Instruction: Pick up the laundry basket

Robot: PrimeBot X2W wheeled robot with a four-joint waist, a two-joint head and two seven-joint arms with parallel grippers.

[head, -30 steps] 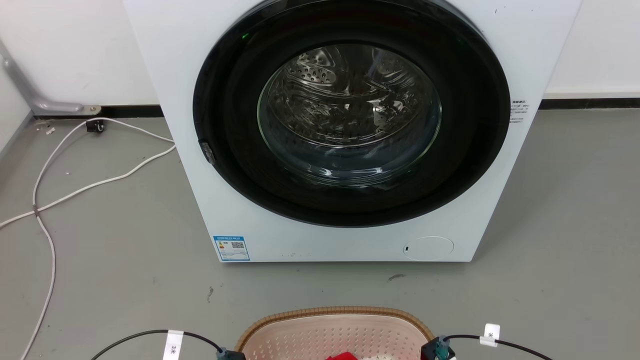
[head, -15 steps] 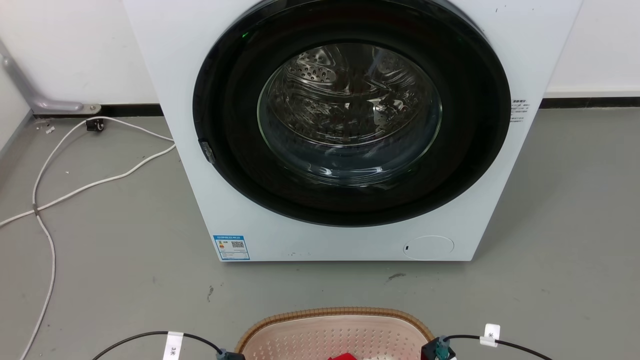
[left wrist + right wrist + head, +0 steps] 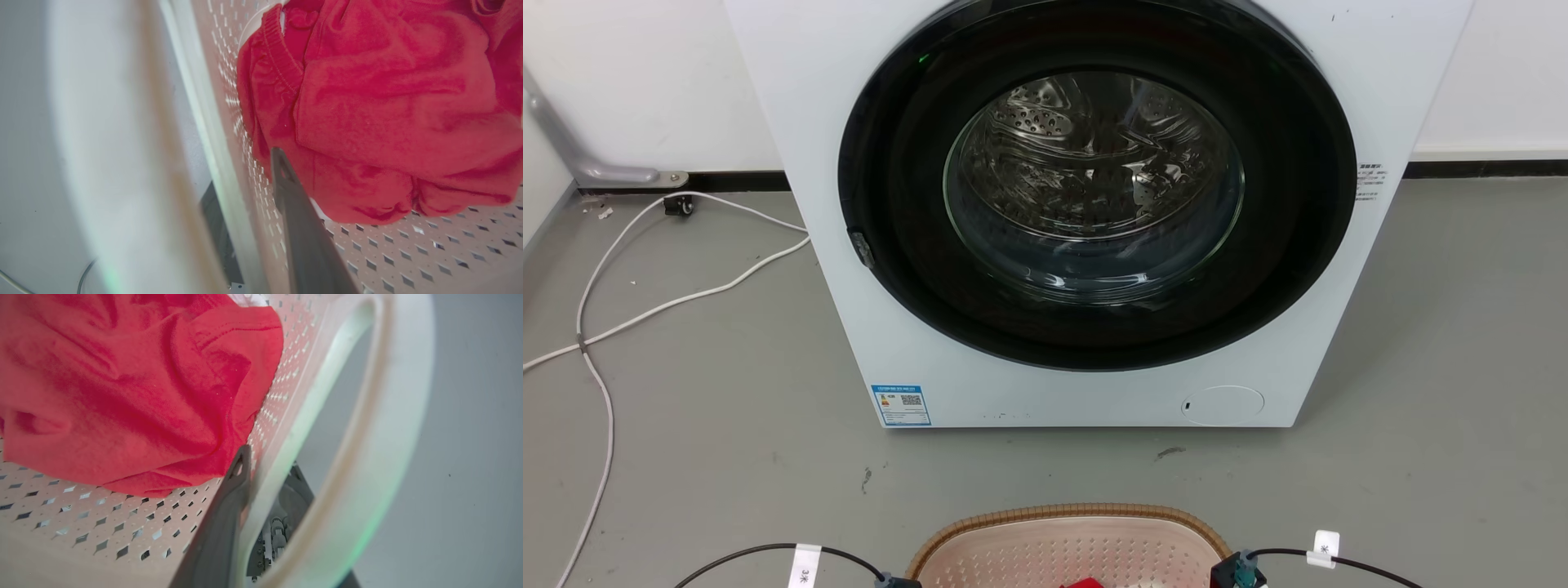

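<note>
The laundry basket (image 3: 1068,549), pale pink with a brown woven rim, sits at the bottom edge of the head view, in front of the washing machine. A red garment (image 3: 388,102) lies inside it. In the left wrist view my left gripper (image 3: 245,171) straddles the perforated wall under the white handle (image 3: 102,143), with one finger inside and one outside, shut on the wall. In the right wrist view my right gripper (image 3: 269,457) grips the opposite wall the same way, below the other white handle (image 3: 388,416), beside the red garment (image 3: 122,388).
A white front-loading washing machine (image 3: 1094,204) with its round door closed stands just beyond the basket. White cables (image 3: 605,327) trail over the grey floor at the left. A white wall lies behind the machine.
The basket's rim sits very slightly lower in the head view than a second ago. The washing machine and cables have stayed put.
</note>
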